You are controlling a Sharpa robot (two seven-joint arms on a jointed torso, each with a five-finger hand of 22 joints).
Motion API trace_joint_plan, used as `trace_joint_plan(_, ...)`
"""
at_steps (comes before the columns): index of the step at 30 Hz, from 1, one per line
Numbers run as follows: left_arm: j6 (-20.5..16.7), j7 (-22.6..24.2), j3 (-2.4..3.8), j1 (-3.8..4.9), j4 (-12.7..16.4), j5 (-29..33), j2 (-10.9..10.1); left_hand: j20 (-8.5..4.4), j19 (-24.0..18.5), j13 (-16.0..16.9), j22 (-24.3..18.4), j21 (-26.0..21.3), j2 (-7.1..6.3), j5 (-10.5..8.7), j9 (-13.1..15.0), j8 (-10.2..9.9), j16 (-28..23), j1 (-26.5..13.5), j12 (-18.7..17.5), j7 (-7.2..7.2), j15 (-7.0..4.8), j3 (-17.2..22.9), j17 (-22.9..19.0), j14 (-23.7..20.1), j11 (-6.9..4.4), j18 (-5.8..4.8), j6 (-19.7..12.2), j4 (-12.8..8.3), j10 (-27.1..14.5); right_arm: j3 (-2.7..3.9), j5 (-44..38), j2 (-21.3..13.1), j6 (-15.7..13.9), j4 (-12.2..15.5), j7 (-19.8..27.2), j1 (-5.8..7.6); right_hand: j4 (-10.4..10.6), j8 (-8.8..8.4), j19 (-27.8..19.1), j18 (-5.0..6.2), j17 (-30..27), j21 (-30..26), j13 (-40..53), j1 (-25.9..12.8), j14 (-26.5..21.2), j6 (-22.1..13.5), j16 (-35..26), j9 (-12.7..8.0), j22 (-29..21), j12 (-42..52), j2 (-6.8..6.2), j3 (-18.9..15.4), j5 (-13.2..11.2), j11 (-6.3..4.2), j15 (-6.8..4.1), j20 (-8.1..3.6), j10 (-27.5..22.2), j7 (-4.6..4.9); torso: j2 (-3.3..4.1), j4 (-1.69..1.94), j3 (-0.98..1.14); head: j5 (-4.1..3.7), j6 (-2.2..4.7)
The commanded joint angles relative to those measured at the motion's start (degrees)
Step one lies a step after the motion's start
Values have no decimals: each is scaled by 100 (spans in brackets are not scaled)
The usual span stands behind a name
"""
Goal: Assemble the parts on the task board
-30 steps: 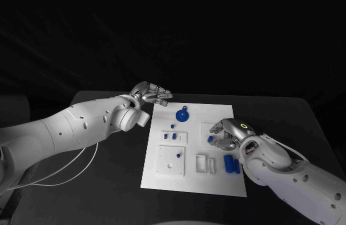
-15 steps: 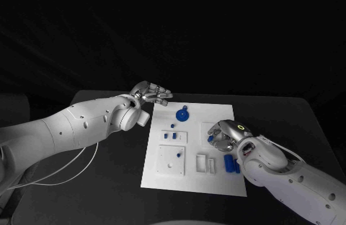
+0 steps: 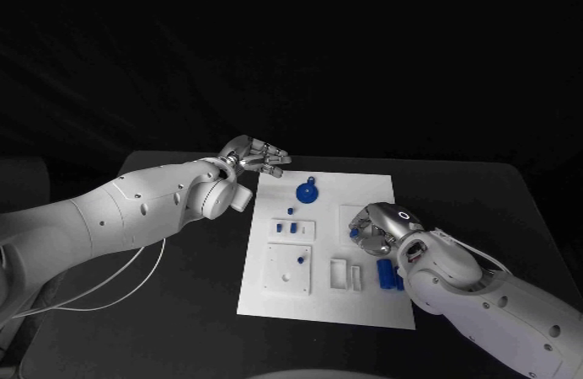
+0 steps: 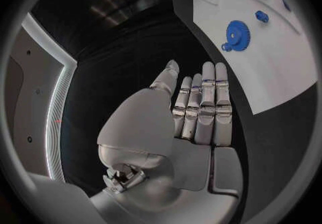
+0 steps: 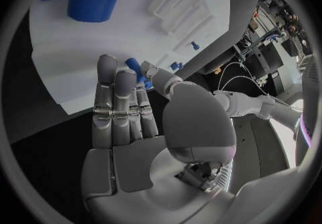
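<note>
While left hand [image 3: 255,156] hovers, right hand [image 3: 379,226] pinches — blue part [image 5: 134,67].

Left arm reaches in from my left, forearm angled up toward the far side. Left hand [image 3: 256,157] sits at the far left corner region, palm flat, fingers [image 4: 208,101] straight and side by side, thumb lying alongside; nothing in it. Right arm comes in from the lower right, wrist bent inward. Right hand [image 3: 379,228] is turned down, fingers [image 5: 117,98] curled together, thumb tucked across toward their tips. It holds a small blue part between thumb and fingertips.
</note>
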Motion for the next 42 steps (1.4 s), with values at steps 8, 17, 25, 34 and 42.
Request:
trace_joint_plan(8,93,48,4,6,0,24,19,-21,2,-1,12,33,63,2,9,-9,-11,-6,-13,-30,-32,10,9,-10,8,-56,34,9,4,-76,-138,48,-171,-37,-218,-11,2,5,206,-101,26,65,22,41,-4,307,4,17,30,22,404,91,-35,-67,-119,-89,254,-50,-1,3,-1,-12,-26)
trace_joint_plan(17,99,46,4,6,-2,24,20,-21,2,-1,12,33,63,2,9,-9,-11,-6,-13,-30,-32,10,9,-10,8,-56,34,9,4,-84,-176,62,-490,-29,-426,-12,-262,-5,199,-141,67,133,37,-173,14,504,-31,50,113,24,524,509,-24,-115,-161,-142,458,-92,-1,2,-3,-30,-32)
trace_joint_plan(25,102,49,4,6,-25,24,15,-21,2,-1,12,33,63,2,9,-9,-11,-6,-13,-30,-32,10,9,-10,8,-56,34,9,4,-72,-33,15,-768,102,-393,-12,-302,-3,202,-142,81,163,40,-208,22,543,-41,61,149,26,529,566,-22,-126,-168,-149,500,-104,-2,1,1,-12,-26)
trace_joint_plan(34,94,64,4,5,-95,24,17,-18,-2,-1,24,34,67,3,9,-11,-11,-6,-14,-33,-30,12,11,-13,11,-54,43,10,-6,62,133,-106,-1003,486,-286,-12,-309,-5,207,-146,89,200,40,-214,29,559,-43,66,173,25,526,587,-21,-132,-173,-154,522,-109,-14,-8,-2,14,-31)
trace_joint_plan(42,92,79,4,2,-195,25,60,-18,-3,-1,27,34,69,3,8,-12,-11,-11,-14,-30,-30,12,12,-14,11,-54,38,11,-7,105,179,-135,-1031,736,-206,-13,-312,-4,212,-150,101,252,40,-217,33,585,-35,72,204,24,517,595,-21,-139,-177,-157,544,-116,-50,-6,-12,67,-55)
